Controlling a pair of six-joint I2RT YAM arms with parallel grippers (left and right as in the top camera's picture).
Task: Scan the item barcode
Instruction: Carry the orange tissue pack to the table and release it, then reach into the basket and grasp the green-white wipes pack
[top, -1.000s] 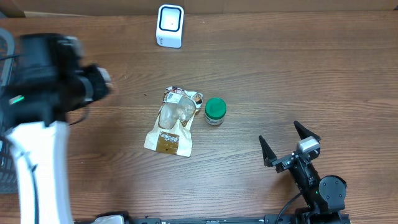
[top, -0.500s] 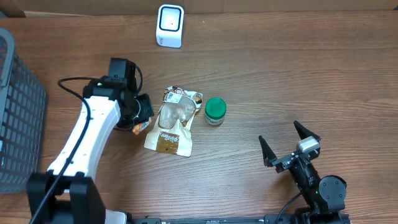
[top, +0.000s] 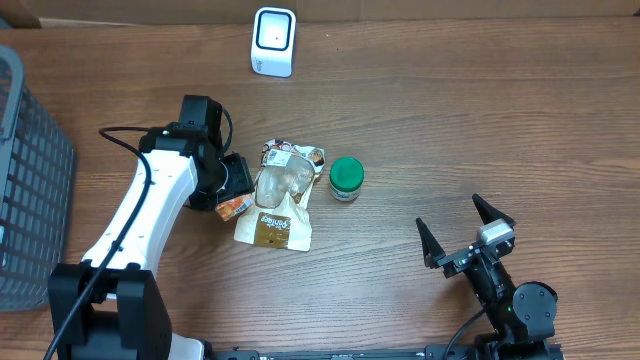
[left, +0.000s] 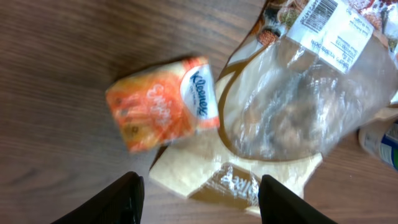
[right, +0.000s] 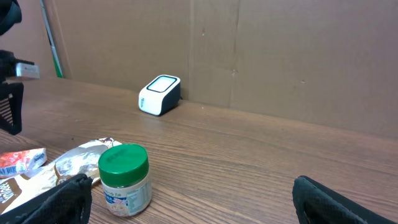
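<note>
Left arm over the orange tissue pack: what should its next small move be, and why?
Probably lift the left gripper straight up. Its fingers stand apart, and the tissue pack lies free on the table, touching the snack bag at its edge. A sideways pull could drag either one.

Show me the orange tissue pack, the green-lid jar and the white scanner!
tissue pack (left: 165, 102), left wrist view, middle of its orange wrapper
jar (right: 124, 163), right wrist view, its green lid
scanner (top: 273, 32), overhead view, its top face
</note>
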